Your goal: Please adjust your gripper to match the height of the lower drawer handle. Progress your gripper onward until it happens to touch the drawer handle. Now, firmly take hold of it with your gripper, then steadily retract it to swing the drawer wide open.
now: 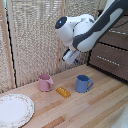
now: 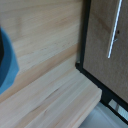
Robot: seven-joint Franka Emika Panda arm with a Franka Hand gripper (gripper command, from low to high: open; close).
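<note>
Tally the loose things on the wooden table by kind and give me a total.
Mugs: 2, a pink mug and a blue mug
Plates: 1, a white plate
Small orange blocks: 1, the orange block lying between the mugs
Total: 4

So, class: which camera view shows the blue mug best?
The exterior view: the blue mug stands whole on the wooden table, its handle visible. The wrist view catches only a blurred blue patch at the picture's edge, likely the same mug.
</note>
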